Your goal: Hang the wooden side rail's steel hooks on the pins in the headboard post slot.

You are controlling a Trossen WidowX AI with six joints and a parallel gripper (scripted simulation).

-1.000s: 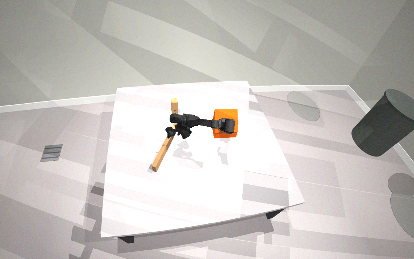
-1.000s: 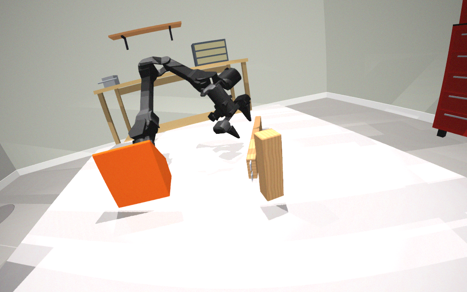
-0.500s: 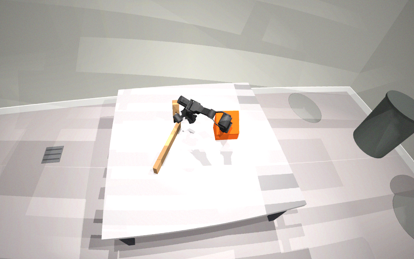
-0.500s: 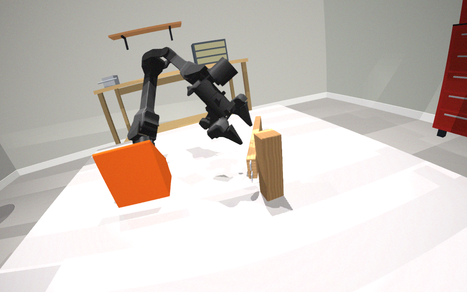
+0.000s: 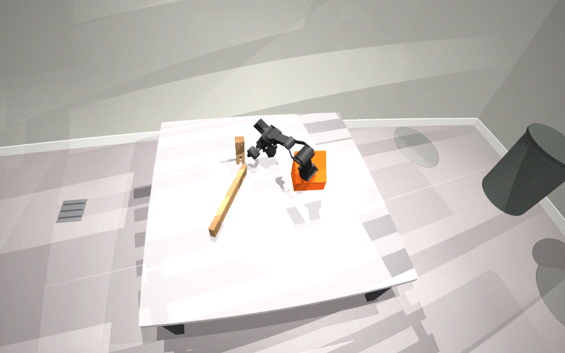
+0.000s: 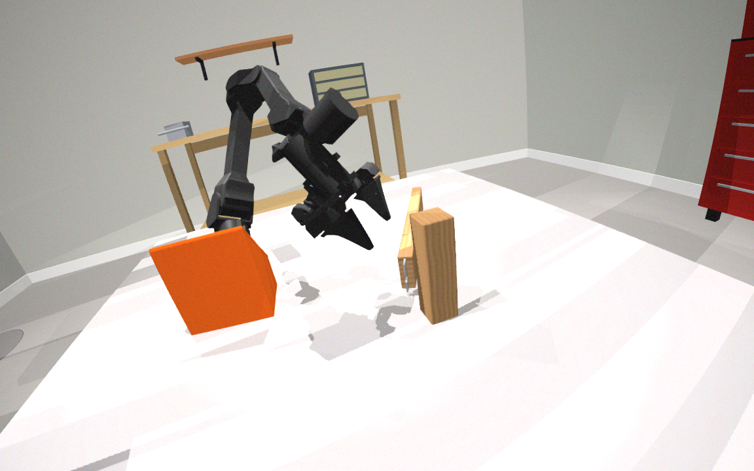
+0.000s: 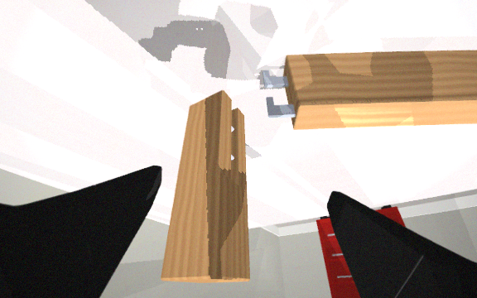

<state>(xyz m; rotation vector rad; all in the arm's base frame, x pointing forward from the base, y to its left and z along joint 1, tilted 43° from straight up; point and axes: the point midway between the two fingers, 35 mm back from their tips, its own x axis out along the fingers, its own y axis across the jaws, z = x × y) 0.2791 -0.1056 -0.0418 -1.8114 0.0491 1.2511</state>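
1. On the white desk, near one upright, slotted wooden post, we see one long, straight, tan wooden rail, square-edged and finely grained.
2. We count two grey, L-shaped steel hooks on its end, apart from the post's two pale pins.
3. Our one black claw hovers wide open, gripping nothing.
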